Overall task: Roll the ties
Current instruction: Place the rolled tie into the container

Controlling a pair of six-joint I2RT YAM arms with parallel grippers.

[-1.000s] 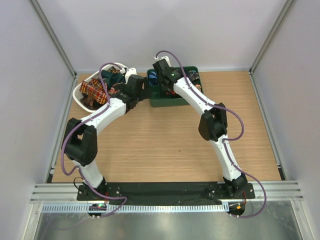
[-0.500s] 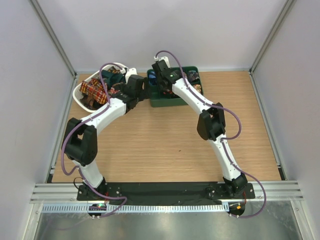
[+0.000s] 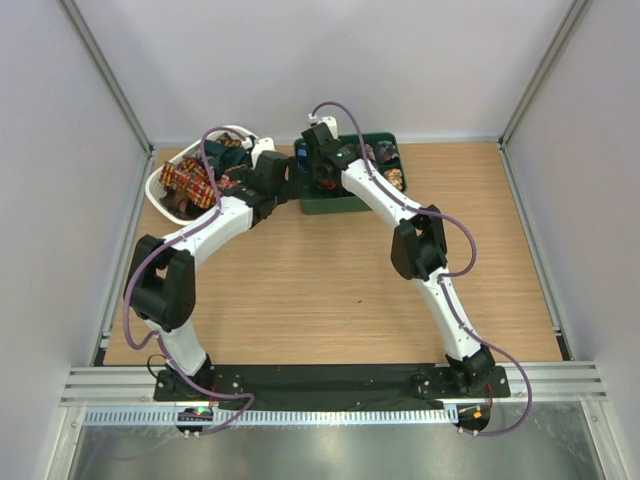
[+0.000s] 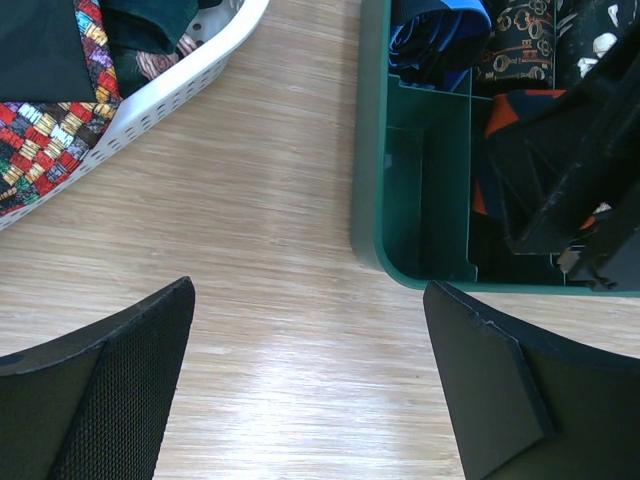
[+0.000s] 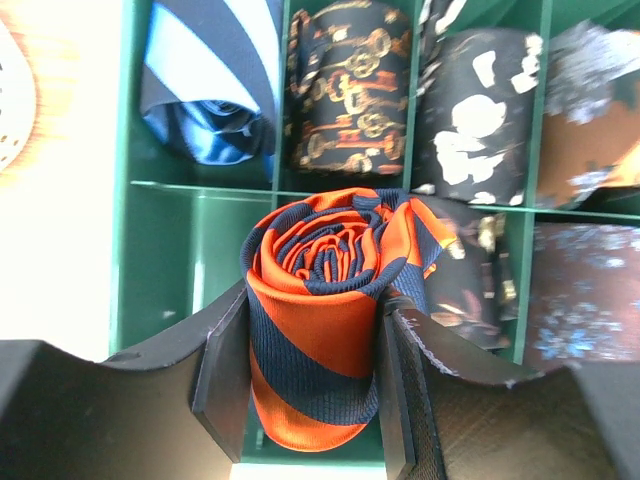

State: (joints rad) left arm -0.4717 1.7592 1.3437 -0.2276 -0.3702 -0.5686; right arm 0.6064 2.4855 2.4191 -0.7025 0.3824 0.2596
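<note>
Wooden table with green tray at 12 o'clock. Right gripper clamped on rolled orange-and-navy striped tie over tray. Left gripper spread wide, empty, beside white basket at 11 o'clock.

The left gripper hangs over the bare wooden table, its two black fingers standing wide apart with nothing between them. At the top left is a white slotted basket which holds a red plaid tie and a dark green tie. At the right, a green tray with compartments holds a rolled blue tie, a dark tie with gold chain pattern, and an orange-and-dark striped tie, partly hidden behind a black part of the right arm.
</note>
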